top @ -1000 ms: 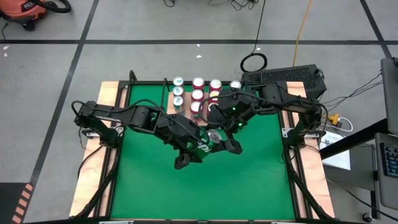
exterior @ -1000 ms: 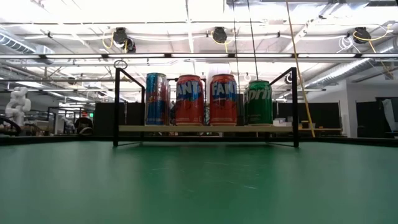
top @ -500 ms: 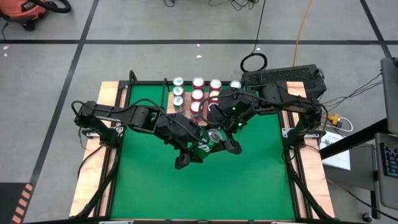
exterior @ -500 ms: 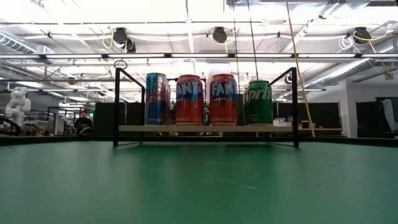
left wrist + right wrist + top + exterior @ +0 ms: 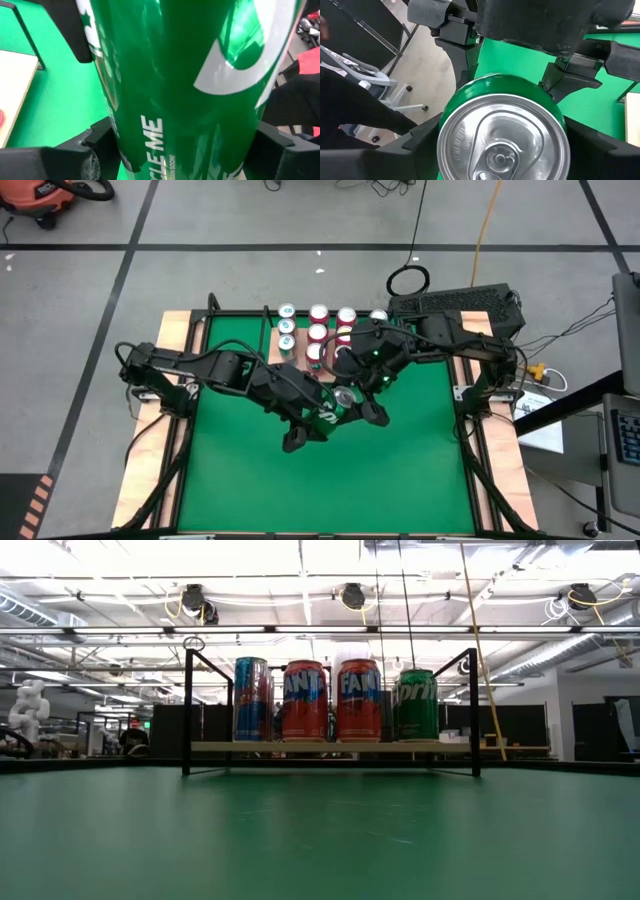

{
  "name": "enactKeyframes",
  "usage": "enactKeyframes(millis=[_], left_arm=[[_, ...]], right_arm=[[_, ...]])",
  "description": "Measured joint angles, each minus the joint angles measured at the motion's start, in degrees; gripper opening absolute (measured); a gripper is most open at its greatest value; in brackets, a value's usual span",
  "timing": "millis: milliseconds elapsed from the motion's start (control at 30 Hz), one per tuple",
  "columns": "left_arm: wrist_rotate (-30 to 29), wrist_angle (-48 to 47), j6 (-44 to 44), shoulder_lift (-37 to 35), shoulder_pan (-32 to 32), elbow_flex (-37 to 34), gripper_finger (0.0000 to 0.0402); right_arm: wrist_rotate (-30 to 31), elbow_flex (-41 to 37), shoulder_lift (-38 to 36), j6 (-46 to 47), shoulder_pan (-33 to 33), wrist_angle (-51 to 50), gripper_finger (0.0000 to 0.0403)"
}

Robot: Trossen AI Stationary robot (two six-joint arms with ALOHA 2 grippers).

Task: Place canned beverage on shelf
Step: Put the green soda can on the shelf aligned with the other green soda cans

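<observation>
Green can hangs above mid-bench, pinched by the left claw with the right claw's fingers flanking its top, hold uncertain, while the partly stocked shelf waits.

Green can — between pincer fingers

Open green mat across the counter's 6 o'clock half, nothing standing on it. At mid-counter, both arms meeting over one green can, left hand and right hand clasping it, blocking passage there. At 12 o'clock, the shelf crowded with upright cans, black rails at sides and back; approach only from the mat side. In the low view, clear mat up to the shelf's front edge.
</observation>
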Motion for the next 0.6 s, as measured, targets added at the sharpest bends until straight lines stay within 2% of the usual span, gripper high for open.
enactKeyframes(millis=[100, 233, 367, 600], left_arm=[[-3.81, 0.03, -1.46, 0.0, -0.15, 0.0, 0.0311], [-9.14, -0.25, -4.46, 0.0, -0.47, 0.0, 0.0353], [-9.46, -0.78, -8.32, -0.2, -0.46, 0.09, 0.0392], [-10.88, -1.8, -12.34, -1.95, -0.38, 0.11, 0.0389]], right_arm=[[0.08, 0.0, 0.0, -0.73, -0.05, 0.17, 0.03], [0.88, 0.0, -0.31, 0.92, -0.68, -1.21, 0.0317], [0.06, -0.02, -1.38, 0.74, -2.0, -2.74, 0.0307], [0.55, -0.02, -4.36, -2.24, -5.45, -10.2, 0.0299]])
